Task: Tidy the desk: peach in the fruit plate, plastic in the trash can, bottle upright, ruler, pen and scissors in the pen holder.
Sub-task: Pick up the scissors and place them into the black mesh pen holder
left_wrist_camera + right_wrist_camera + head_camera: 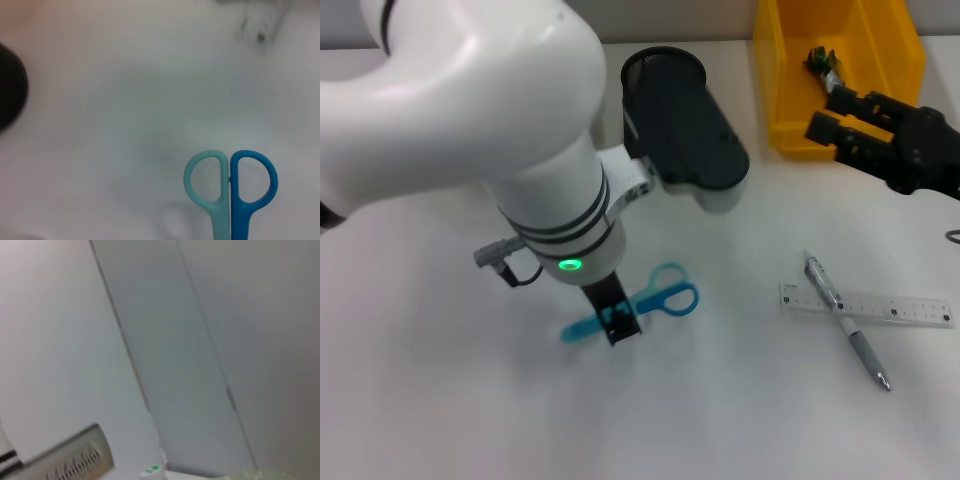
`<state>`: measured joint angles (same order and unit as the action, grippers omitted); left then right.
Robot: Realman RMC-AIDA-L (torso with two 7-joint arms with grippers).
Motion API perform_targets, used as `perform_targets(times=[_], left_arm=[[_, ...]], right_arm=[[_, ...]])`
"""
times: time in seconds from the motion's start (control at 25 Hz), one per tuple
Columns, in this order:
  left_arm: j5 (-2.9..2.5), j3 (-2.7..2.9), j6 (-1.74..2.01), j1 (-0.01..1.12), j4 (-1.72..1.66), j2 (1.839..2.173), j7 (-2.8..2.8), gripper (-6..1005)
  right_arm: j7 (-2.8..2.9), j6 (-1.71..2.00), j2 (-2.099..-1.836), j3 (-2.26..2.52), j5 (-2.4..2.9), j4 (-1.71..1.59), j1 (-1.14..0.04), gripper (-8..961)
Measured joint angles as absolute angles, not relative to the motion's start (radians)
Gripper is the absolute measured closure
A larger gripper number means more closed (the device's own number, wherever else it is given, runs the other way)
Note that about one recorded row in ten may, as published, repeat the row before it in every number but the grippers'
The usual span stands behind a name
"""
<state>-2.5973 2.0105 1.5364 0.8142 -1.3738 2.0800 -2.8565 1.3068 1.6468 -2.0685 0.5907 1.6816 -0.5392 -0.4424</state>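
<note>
White desk (440, 400) is seen from above, with the left gripper (618, 322) lowered onto the blue scissors (665, 297).

The scissors are lying flat near the middle of the desk, and the left gripper's fingers are placed on both sides of the shank, pinching it. The pen (847, 322) is laid across the ruler (910, 306). The black pen holder (662, 75) is standing farther back. The right gripper (835, 122) is held spread beside the yellow bin (790, 100).
</note>
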Motion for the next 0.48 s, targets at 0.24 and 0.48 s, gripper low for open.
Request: perform_targets(times=[0.24,0.48], left_arm=[[-2.597,1.924,1.511,0.787,-1.485,2.080,-2.851,765],[-2.579,1.837,1.502,0.774,-1.572,2.078,-2.820,765]], right_arm=[[1.266,1.692,-2.072,0.507,1.665,-0.536,-0.361,302],[1.245,1.705,-2.074,0.474,1.664,-0.524,-0.326,303]])
